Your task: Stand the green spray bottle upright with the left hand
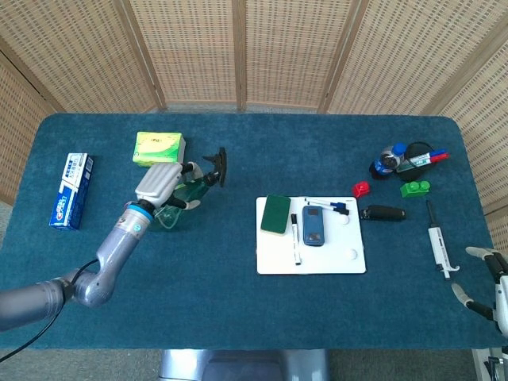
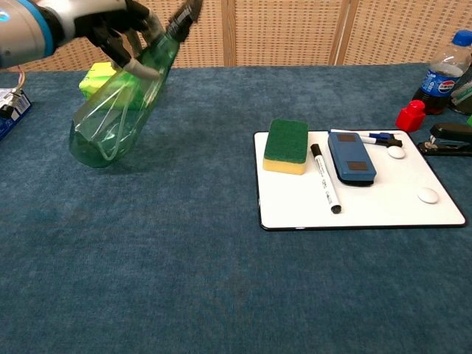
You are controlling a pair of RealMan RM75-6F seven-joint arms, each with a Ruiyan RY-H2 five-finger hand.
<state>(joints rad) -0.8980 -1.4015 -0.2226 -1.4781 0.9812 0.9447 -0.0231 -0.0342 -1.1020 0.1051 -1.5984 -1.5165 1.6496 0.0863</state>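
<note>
Table: we see a blue cloth surface running across both views, with wicker screens standing behind it.
Whiteboard: we find it lying flat right of centre, carrying a green sponge, a black marker and a blue eraser side by side.
Left hand: we see it raised at the far left, its fingers wrapped around the upper part of the green spray bottle, just below the black nozzle.
Green spray bottle: we see it tilted, base low and towards the left, nozzle pointing up and to the right; in the chest view the base looks at or just above the cloth, and we cannot tell whether it touches. It sits just in front of the yellow-green box.
Right hand: we catch only part of it at the near right edge of the head view, fingers apart and nothing in them.
Toothpaste box: we see it lying flat at the far left edge.
Yellow-green box: we see it just behind the bottle.
Small items: we note a pipette, a black stapler, a red block and a drinks bottle at the right.
</note>
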